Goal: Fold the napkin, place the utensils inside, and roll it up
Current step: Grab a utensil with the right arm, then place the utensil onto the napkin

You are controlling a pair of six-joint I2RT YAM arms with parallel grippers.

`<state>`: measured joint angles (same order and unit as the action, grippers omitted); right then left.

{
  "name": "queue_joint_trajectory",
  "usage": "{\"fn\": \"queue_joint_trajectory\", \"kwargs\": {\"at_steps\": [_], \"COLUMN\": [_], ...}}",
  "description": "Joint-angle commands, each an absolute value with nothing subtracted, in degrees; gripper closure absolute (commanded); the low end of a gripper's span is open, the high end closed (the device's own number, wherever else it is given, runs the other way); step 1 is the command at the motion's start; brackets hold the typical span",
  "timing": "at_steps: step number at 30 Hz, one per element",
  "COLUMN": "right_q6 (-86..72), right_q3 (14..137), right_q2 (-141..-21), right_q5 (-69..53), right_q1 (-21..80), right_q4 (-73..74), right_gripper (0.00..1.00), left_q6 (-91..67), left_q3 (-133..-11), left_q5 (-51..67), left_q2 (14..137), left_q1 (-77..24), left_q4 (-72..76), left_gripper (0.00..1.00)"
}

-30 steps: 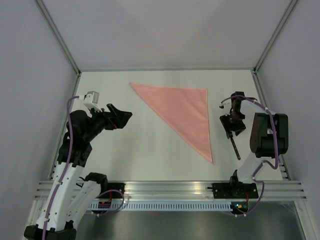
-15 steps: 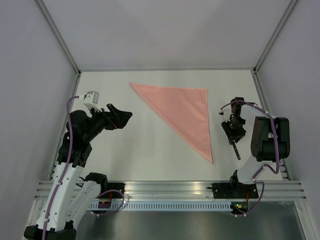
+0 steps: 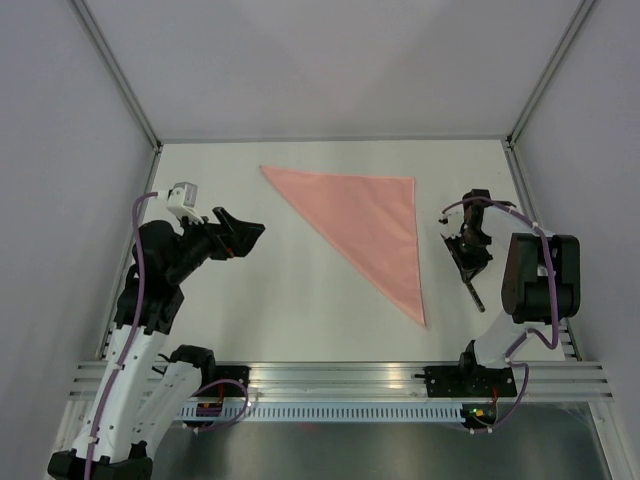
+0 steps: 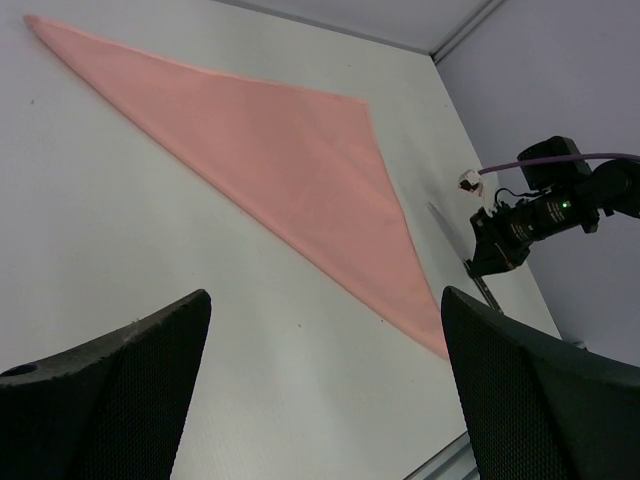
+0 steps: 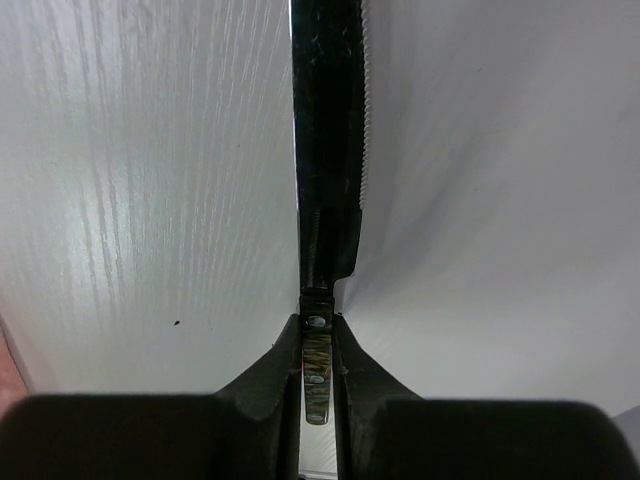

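A thin salmon-pink cloth napkin [image 3: 365, 225], folded into a triangle, lies flat on the white table [image 3: 300, 290]. Just to its right lies a slim black-handled knife [image 3: 476, 293], pinched between the right gripper's [image 3: 468, 252] fingers. The left gripper [image 3: 240, 232] hovers well to the left, its jaws wide apart.

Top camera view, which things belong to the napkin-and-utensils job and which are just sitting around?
Part of the job:
napkin, folded into a triangle
knife, pinched in the right gripper, right of the napkin

Not part of it:
table
metal rail along the near edge
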<state>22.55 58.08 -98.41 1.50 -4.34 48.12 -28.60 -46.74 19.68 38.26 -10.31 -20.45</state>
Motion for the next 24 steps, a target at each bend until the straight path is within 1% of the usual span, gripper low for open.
{"fn": "queue_joint_trajectory", "kwargs": {"at_steps": [1, 9, 12, 14, 20, 24], "right_q6": [22.2, 22.2, 21.6, 21.2, 17.9, 15.6], "right_q3": [63.3, 74.3, 79.2, 83.6, 98.5, 108.7], "right_q2": [-96.2, -95.4, -97.5, -99.0, -109.1, -119.0], "right_q5": [5.2, -1.3, -3.2, -4.2, -9.2, -12.7], "right_q1": [-4.5, -3.9, -1.5, 2.0, 11.9, 19.1], "right_q4": [51.1, 57.0, 59.1, 60.3, 64.4, 67.1], "right_gripper": [0.99, 0.99, 1.0, 0.99, 1.0, 1.0], "left_q6": [-30.7, -30.1, -30.0, -30.1, -30.4, -30.1], "left_q3": [-48.8, -51.9, -53.7, -55.4, -60.4, -63.1], "left_q5": [20.6, 19.3, 18.2, 17.1, 14.6, 12.7], "left_q2": [39.1, 42.1, 43.5, 44.4, 45.3, 45.7], "left_q1": [-10.0, -10.0, -10.0, -10.0, -10.0, -10.1], "left_q4": [-19.3, -20.7, -21.7, -22.5, -25.7, -29.1], "left_gripper": [0.0, 0.0, 0.0, 0.0, 0.01, 0.01]}}
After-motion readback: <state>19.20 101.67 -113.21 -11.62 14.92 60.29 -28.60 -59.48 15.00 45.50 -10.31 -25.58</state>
